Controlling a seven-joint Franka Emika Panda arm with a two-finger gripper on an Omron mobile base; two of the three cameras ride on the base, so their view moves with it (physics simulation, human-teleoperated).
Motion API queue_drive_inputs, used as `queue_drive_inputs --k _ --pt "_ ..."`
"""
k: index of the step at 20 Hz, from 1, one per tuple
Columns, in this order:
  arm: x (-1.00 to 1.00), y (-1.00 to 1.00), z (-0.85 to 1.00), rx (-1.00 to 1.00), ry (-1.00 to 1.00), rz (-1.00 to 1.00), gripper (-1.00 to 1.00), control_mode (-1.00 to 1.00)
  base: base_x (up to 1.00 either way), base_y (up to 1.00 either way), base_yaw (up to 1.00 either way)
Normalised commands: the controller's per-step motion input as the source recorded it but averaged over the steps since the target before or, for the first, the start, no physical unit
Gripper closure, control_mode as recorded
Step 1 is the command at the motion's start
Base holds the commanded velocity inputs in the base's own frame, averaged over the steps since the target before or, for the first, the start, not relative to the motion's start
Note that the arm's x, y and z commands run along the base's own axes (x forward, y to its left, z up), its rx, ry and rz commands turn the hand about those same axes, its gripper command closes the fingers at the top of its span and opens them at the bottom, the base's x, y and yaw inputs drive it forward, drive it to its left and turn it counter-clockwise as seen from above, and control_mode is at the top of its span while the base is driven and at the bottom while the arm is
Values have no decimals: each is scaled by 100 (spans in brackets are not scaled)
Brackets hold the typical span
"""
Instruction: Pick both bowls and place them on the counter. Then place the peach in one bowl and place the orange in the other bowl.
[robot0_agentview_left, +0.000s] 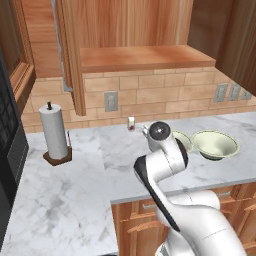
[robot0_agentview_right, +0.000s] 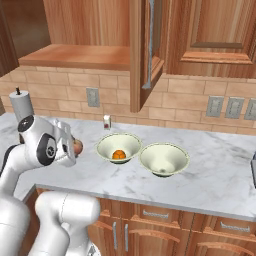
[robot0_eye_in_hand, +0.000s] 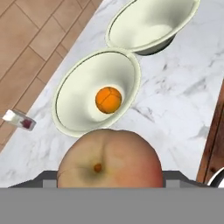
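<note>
Two cream-white bowls stand side by side on the marble counter (robot0_agentview_right: 215, 172). The left bowl (robot0_agentview_right: 107, 145) (robot0_eye_in_hand: 78, 94) holds the orange (robot0_agentview_right: 118, 155) (robot0_eye_in_hand: 108, 99). Nothing lies in the right bowl (robot0_agentview_right: 163, 159) (robot0_agentview_left: 216, 144) (robot0_eye_in_hand: 153, 22). My gripper (robot0_agentview_right: 75, 148) hangs just left of the orange's bowl, a little above the counter, shut on the peach (robot0_agentview_right: 78, 146). In the hand view the peach (robot0_eye_in_hand: 109, 157) sits large between the fingers, dimple facing the camera, with the orange's bowl right beyond it. In the left base view my arm hides part of the left bowl (robot0_agentview_left: 184, 139).
A small shaker (robot0_agentview_right: 106, 122) (robot0_agentview_left: 131, 123) stands by the brick wall behind the bowls. A paper towel roll (robot0_agentview_left: 54, 132) is on the counter's left wing. An open cabinet door (robot0_agentview_right: 146, 50) hangs above the bowls. The counter's front edge (robot0_agentview_right: 150, 202) runs close below them.
</note>
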Motion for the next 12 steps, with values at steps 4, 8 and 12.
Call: queue_drive_inputs --k 4,8,12 --pt "-23 -31 45 0 -2 0 100 -100 0 0 0" --pt "-19 -40 40 0 -8 0 100 -100 0 0 0" --pt "-11 -47 31 0 -9 0 100 -100 0 0 0"
